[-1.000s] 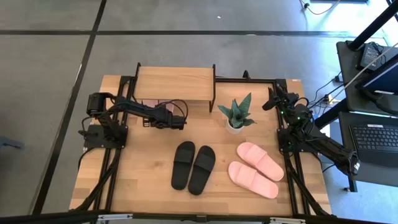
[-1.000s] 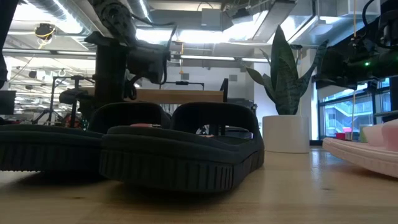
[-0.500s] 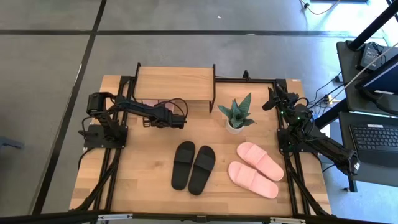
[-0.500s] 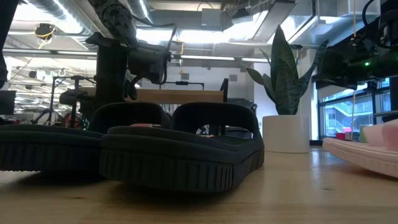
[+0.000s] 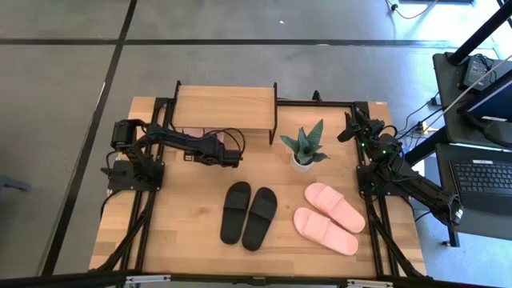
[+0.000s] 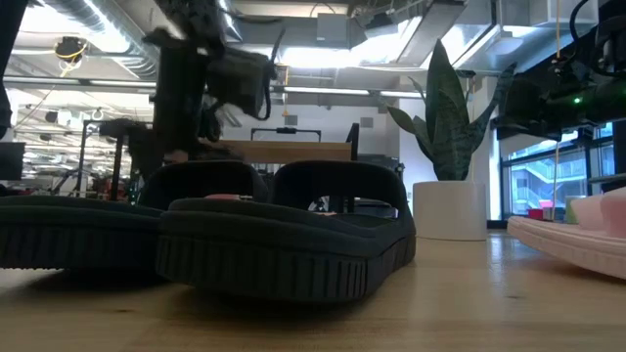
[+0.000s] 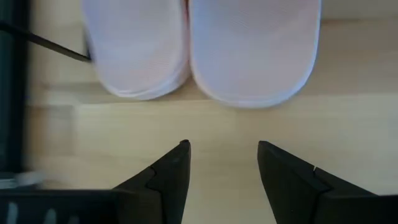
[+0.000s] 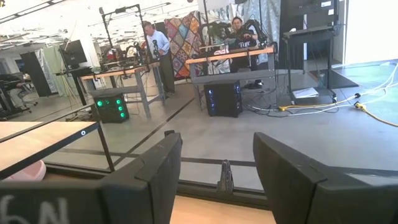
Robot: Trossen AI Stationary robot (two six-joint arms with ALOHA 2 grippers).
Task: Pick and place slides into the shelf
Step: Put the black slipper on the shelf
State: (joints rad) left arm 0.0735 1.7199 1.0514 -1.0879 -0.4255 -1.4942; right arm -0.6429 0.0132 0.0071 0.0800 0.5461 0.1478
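Observation:
The shelf stands at the table's far edge. Two light pink slides lie side by side on the tabletop under it, their rounded ends poking out at its near side. My left gripper hovers open just near of them, pointing down, with nothing between its fingers. A black pair of slides and another pink pair lie flat on the table's near half. My right gripper waits open at the far right, pointing level over the table's edge.
A potted plant in a white pot stands between the shelf and the right arm. The shelf's black frame post is close beside my left gripper. Bare wood lies between the shelf and the black slides. People stand far off in the room.
My left gripper has risen a little above the table in front of the shelf and rolled slightly, staying open and holding nothing. The slides have not moved.

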